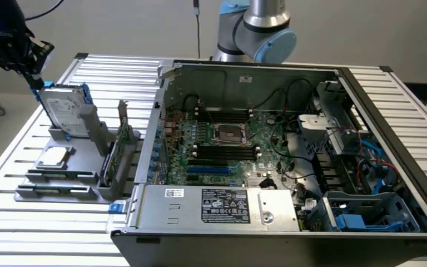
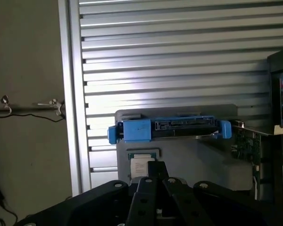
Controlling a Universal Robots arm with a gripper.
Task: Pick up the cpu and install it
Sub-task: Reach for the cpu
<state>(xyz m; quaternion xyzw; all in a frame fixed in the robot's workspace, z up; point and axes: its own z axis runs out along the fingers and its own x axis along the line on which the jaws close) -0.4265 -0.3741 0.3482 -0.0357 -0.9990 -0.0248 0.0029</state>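
The cpu (image 1: 55,157), a small square chip with a shiny silver top, lies flat on the grey holder (image 1: 65,178) at the exterior view's left, beside the open computer case. My gripper (image 1: 34,84) hangs high above the cpu's part of that holder, on the near side of the upright hard drive (image 1: 64,114), well apart from the cpu. Its fingers are shut with nothing between them. In the wrist view the shut gripper (image 2: 151,170) points down over the cpu (image 2: 140,165), with the blue-bracketed hard drive (image 2: 170,128) just beyond. The bare cpu socket (image 1: 228,133) sits mid-motherboard.
The open case (image 1: 391,183) has tall walls, cables, a power supply (image 1: 221,207) at the front and blue drive bays at the exterior view's right. An expansion card (image 1: 120,150) stands upright on the holder. The slatted table (image 1: 20,228) surrounds everything.
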